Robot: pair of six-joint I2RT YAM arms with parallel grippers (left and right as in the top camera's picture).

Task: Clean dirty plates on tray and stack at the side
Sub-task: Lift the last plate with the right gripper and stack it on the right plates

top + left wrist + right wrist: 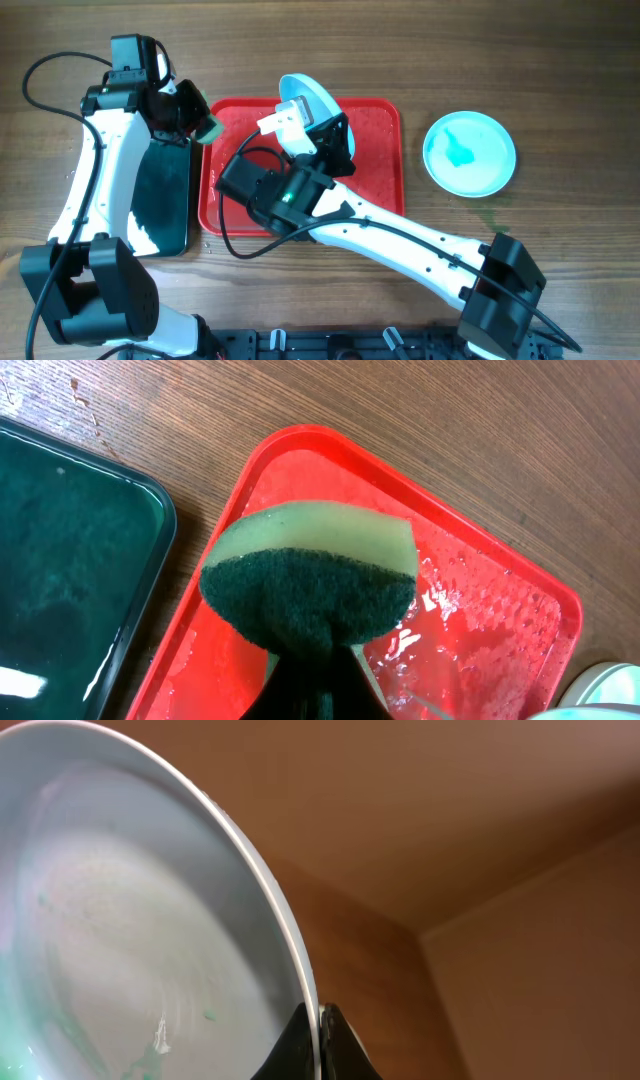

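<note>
- Plate (130,940) hangs tilted above the tray (385,180), at its far edge, rim pinched in right gripper (320,1042); probably stiff, light, wet-slick; hold by rim.
- Left gripper (198,122) squeezes sponge (310,575) at tray's left edge.

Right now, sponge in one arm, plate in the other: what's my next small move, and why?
Probably keep the green foam sponge, pinched in the left end effector, still and carry rightward the pale round plate the right end effector holds by its rim over the red plastic tray; green flecks show on its face.
</note>
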